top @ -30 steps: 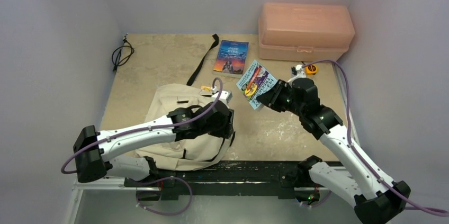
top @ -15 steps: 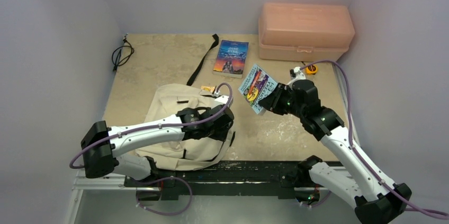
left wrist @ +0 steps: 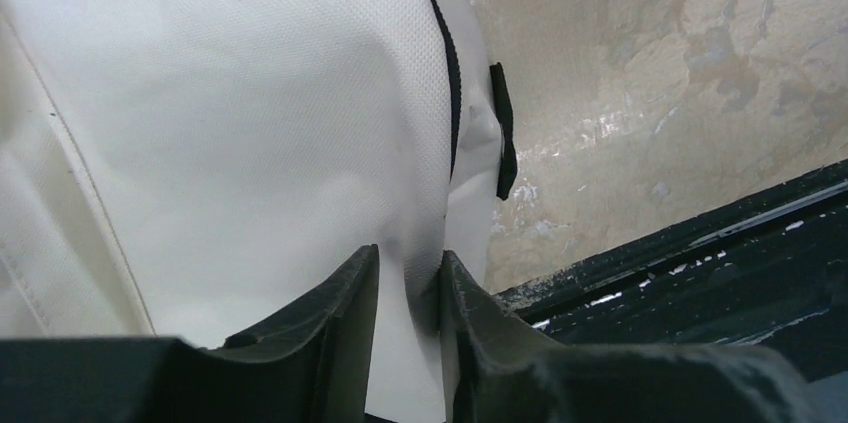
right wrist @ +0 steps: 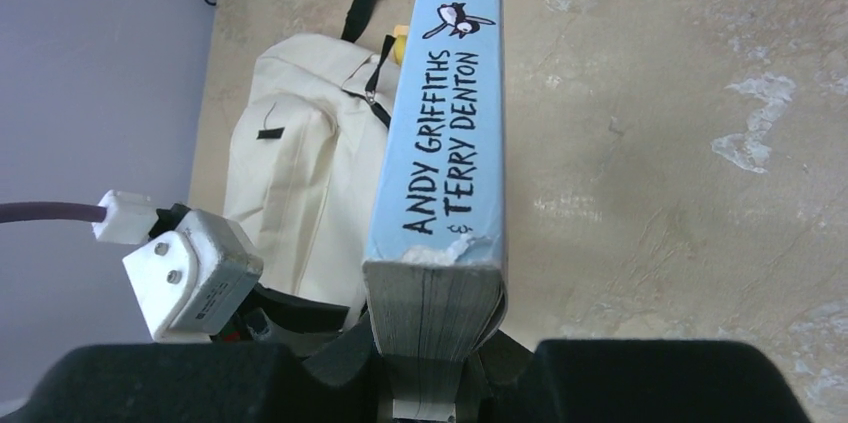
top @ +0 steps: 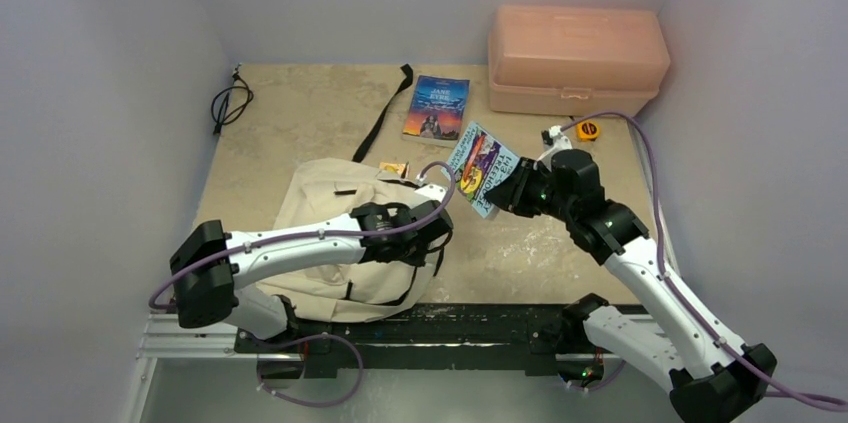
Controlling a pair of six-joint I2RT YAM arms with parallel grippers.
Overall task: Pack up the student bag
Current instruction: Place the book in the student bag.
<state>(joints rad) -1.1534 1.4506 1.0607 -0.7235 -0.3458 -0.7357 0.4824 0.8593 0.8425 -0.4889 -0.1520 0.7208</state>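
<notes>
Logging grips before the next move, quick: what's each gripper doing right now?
Left gripper: closing on a fold of the student bag.
Right gripper: closed on the blue-spined book.

The left arm [top: 285,246] is made of smooth white plastic shells joined by chunky black joint housings. The right arm [top: 650,288] has the same white and black build, with a bulky black elbow block. A thin purple cable [top: 440,165] trails along the left arm, and a second purple cable [top: 656,193] runs along the right one. Seen from the right wrist, a small white boxy module [right wrist: 190,273] shows a grey face and two screw heads, with a white rectangular plug [right wrist: 125,215] beside it. The left gripper [left wrist: 410,268] has matte black, tapered fingers [left wrist: 345,328].
</notes>
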